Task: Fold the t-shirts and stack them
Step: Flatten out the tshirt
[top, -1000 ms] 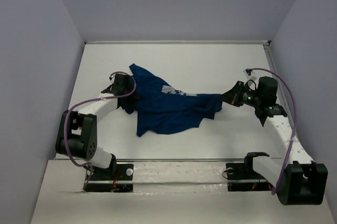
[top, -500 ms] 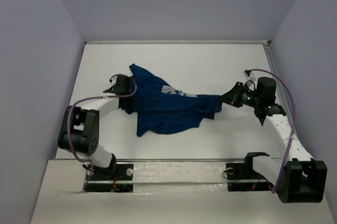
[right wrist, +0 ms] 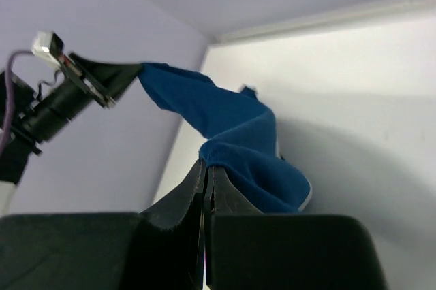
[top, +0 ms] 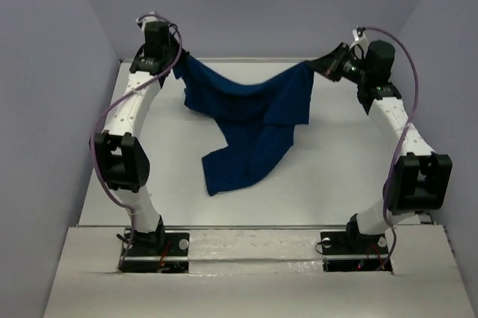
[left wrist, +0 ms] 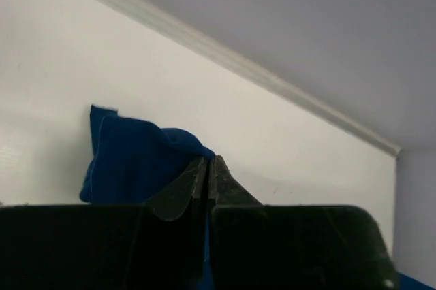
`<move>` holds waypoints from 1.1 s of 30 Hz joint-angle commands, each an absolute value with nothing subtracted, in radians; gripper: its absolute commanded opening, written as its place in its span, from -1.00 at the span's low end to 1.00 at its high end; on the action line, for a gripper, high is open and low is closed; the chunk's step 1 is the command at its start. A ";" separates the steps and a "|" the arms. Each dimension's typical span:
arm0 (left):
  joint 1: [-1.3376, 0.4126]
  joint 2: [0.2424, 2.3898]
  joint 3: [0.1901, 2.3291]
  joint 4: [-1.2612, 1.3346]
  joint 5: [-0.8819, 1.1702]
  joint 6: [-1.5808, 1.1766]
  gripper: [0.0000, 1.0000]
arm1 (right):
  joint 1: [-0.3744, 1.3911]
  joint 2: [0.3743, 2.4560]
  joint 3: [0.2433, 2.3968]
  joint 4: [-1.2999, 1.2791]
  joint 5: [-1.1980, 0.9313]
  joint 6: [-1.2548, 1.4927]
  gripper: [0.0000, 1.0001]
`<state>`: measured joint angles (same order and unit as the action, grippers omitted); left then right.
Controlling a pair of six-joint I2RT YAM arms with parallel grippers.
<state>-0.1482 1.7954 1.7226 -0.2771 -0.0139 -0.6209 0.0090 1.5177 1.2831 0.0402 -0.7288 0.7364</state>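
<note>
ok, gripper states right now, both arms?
left gripper: closed, holding one top edge of the t-shirt, lifted.
right gripper: closed, holding the t-shirt's other top edge.

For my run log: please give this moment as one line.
left tool: shut on t-shirt | right tool: shut on t-shirt | t-shirt: hanging between both tools

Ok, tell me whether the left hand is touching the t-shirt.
Touching: the left wrist view shows the left hand pinched shut on the t-shirt.
</note>
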 commanded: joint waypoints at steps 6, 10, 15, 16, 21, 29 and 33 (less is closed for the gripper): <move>-0.049 1.784 2.209 -0.333 0.070 -0.696 -1.00 | 0.015 1.556 1.874 0.059 -0.710 0.822 -1.00; -0.029 1.663 2.012 -0.241 0.083 -0.664 -1.00 | 0.015 1.374 1.554 0.092 -0.726 0.821 -1.00; -0.020 1.523 1.593 -0.152 0.097 -0.568 -1.00 | 0.015 1.206 1.099 0.057 -0.646 0.782 -1.00; -0.020 1.510 1.544 -0.152 0.094 -0.527 -1.00 | 0.015 1.187 1.030 0.049 -0.635 0.784 -1.00; -0.020 1.390 1.232 -0.181 0.012 -0.408 0.62 | 0.015 1.086 0.663 0.003 -0.530 0.830 -1.00; -0.020 1.304 0.973 -0.224 -0.089 -0.463 0.97 | 0.015 1.163 0.632 -0.156 -0.403 0.733 0.39; -0.011 1.275 0.833 -0.209 -0.110 -0.531 0.86 | 0.015 1.111 0.632 -0.186 -0.397 0.704 0.40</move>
<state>-0.0174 1.3247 0.9390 -0.2386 -0.0605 -0.4702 0.0139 1.1591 0.5865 -0.1619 -0.4400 0.7601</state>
